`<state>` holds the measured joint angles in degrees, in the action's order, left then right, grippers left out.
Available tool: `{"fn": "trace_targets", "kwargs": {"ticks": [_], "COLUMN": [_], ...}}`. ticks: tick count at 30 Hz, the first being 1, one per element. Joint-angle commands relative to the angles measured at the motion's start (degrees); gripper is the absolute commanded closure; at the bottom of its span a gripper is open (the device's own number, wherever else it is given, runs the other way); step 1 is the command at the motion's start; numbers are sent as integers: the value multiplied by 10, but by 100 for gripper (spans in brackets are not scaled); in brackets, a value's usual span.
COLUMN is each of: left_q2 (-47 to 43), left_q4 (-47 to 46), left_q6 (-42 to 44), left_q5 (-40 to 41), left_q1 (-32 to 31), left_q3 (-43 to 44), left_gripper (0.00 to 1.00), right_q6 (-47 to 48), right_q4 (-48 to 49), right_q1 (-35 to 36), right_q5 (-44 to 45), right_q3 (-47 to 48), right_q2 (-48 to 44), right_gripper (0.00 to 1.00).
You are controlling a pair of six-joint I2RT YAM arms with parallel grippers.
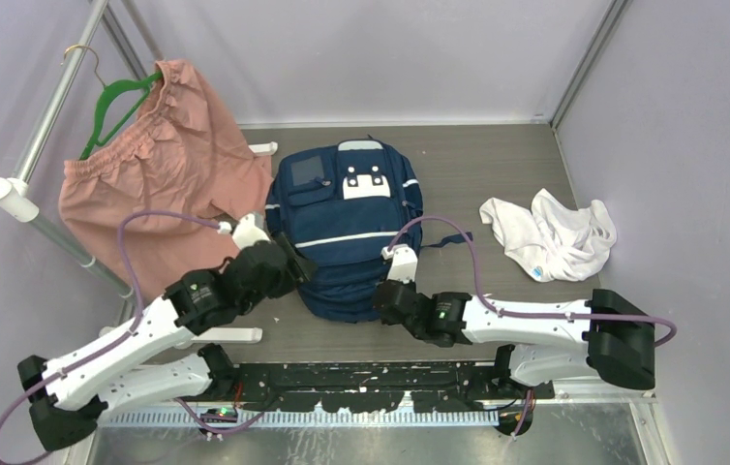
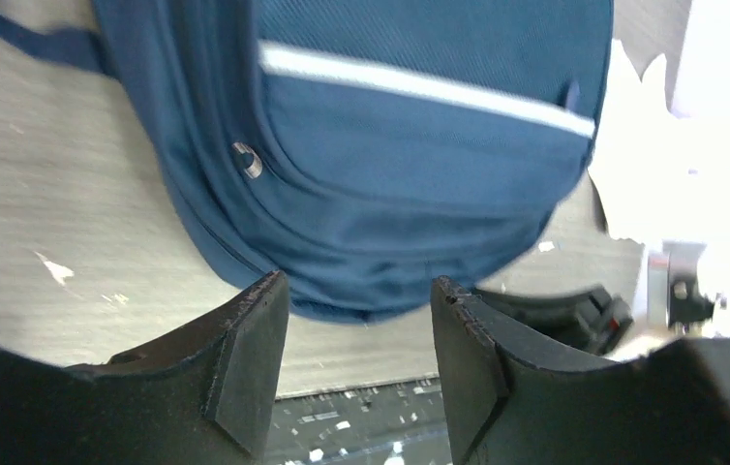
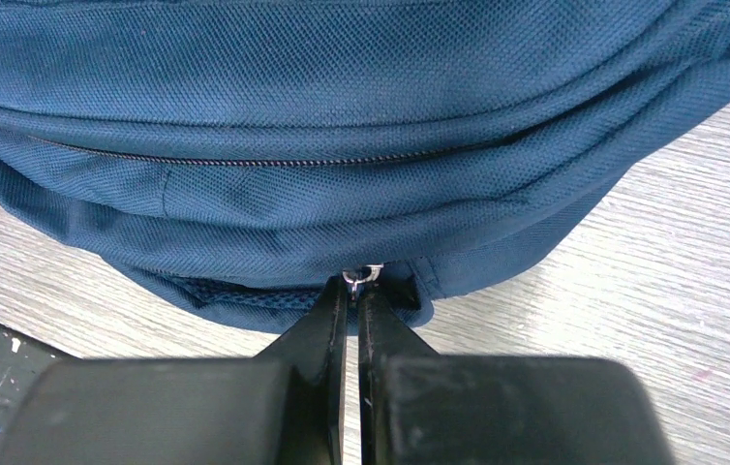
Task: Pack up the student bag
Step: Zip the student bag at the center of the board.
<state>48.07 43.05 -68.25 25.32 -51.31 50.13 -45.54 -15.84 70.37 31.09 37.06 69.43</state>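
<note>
The student bag (image 1: 347,228), navy with white stripes and a white front patch, lies flat in the middle of the table. It fills the top of the left wrist view (image 2: 390,145) and the right wrist view (image 3: 342,145). My right gripper (image 3: 352,291) is at the bag's near edge, shut on a small metal zipper pull (image 3: 362,276); from above it sits at the bag's near right corner (image 1: 388,298). My left gripper (image 2: 359,295) is open and empty, just off the bag's near left side (image 1: 293,266). A second metal zipper pull (image 2: 246,160) shows on the bag's side.
A white cloth (image 1: 550,235) lies crumpled to the right of the bag. Pink shorts (image 1: 163,174) on a green hanger (image 1: 114,107) hang from a rail (image 1: 46,136) at the left. The dark arm base plate (image 1: 371,383) runs along the near edge.
</note>
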Motion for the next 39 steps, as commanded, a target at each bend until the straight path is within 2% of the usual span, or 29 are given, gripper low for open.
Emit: {"fn": "trace_targets", "kwargs": {"ticks": [1,4,6,13,23,29,32,34,39], "left_q2": [31,66,87,128,149,152,152,146,89], "left_q4": [-23,-40,-30,-70,-90,-96,-102,-94,-137], "left_q6": [-135,-235,-273,-316,-372,-398,-410,-409,-280], "left_q5": [54,93,114,132,90,79,86,98,145], "left_q1": [-93,-151,-166,-168,-169,-169,-169,-169,-158], "left_q3": [-37,-60,-54,-61,-89,-103,-112,-116,-138], "left_gripper": [44,44,44,41,51,64,81,98,100], "right_q6": [7,5,4,-3,-3,-3,-2,-2,2], "right_q4": [39,37,33,21,27,38,40,37,20], "right_q1": [-2,-2,-1,-2,-2,-2,-2,-2,-2], "right_q5": [-3,-3,-1,6,-2,-4,-4,-2,14], "right_q3": [27,25,22,7,7,10,10,12,11], "right_q2": [4,1,-6,-35,-21,-11,-10,-11,-19], "right_gripper": [99,99,99,99,99,99,99,99,99]}}
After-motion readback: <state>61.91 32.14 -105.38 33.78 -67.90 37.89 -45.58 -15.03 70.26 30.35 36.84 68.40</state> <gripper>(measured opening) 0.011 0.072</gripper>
